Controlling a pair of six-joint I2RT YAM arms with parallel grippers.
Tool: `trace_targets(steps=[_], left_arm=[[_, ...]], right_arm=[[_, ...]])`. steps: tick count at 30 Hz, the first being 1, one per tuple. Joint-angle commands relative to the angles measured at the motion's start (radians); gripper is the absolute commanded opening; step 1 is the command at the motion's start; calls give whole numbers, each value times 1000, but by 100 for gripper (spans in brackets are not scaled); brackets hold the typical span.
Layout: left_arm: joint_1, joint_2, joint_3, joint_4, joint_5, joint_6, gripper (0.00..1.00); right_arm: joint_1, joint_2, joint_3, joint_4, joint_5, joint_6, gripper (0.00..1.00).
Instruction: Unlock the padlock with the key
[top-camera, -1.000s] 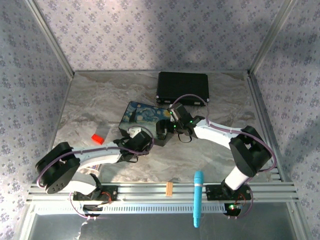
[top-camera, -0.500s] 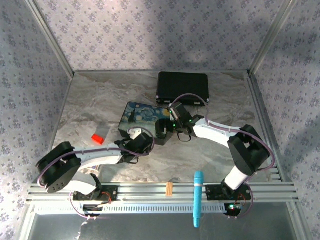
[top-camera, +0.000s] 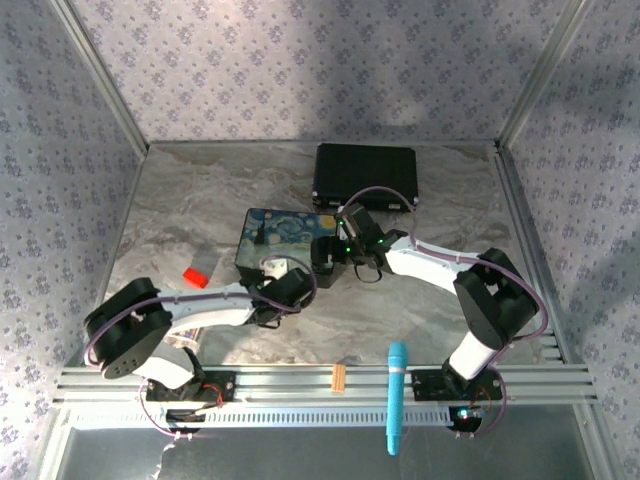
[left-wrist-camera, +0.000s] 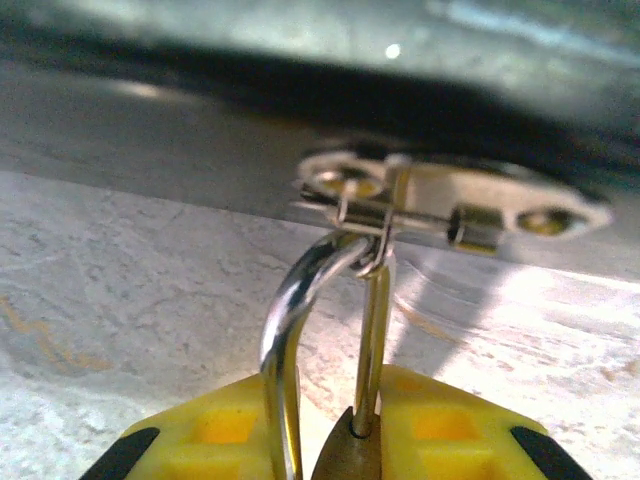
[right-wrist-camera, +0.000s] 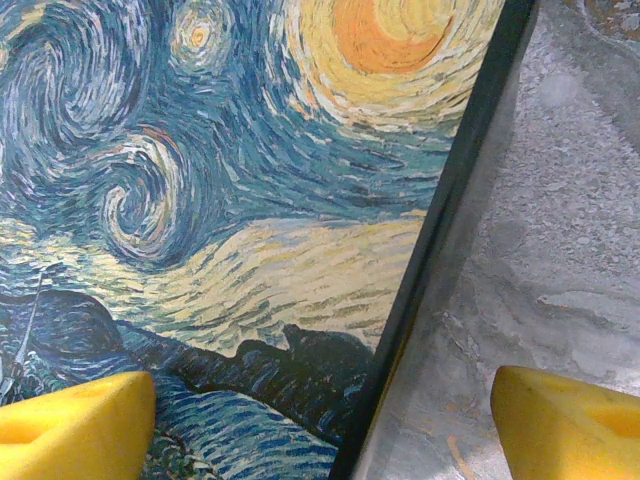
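The padlock's brass body (left-wrist-camera: 350, 458) is pinched between the yellow fingers (left-wrist-camera: 460, 430) of my left gripper (left-wrist-camera: 350, 440), which is shut on it. Its silver shackle (left-wrist-camera: 290, 310) loops up through the metal clasp (left-wrist-camera: 440, 195) on the painted box's front. One shackle leg enters the body; the other runs down beside it. In the top view my left gripper (top-camera: 290, 285) sits at the front of the painted box (top-camera: 280, 232). My right gripper (right-wrist-camera: 325, 420) is open above the box lid's (right-wrist-camera: 250, 180) right edge, empty. The key is out of view.
A black case (top-camera: 365, 177) lies at the back. A red block (top-camera: 194, 277) rests left of the box. A blue pen-like stick (top-camera: 396, 395) and an orange-tan strip (top-camera: 338, 378) lie on the front rail. Marbled table (right-wrist-camera: 560, 230) shows beside the box.
My left arm swung a little right at the box's front, and the box turned slightly leftward. The right gripper edged left over the lid.
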Motion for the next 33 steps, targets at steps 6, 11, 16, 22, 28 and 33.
trace_targets(steps=[6,11,16,22,28,33], left_arm=[[-10,190,42,-371,-151,-3,22],[-60,239,99,-375,-164,13,25],[-114,279,161,-414,-167,8,30],[-143,330,214,-460,-167,-2,30],[-176,333,244,-466,-157,6,28],[-190,358,268,-505,-144,-29,14]], right_arm=[[-21,58,-46,-139,95,-8,87],[-21,58,-51,-140,96,-8,87],[-23,63,-54,-137,98,-7,87],[-23,72,-50,-133,95,-4,87],[-23,72,-47,-129,97,-1,87],[-20,77,-43,-123,89,8,87]])
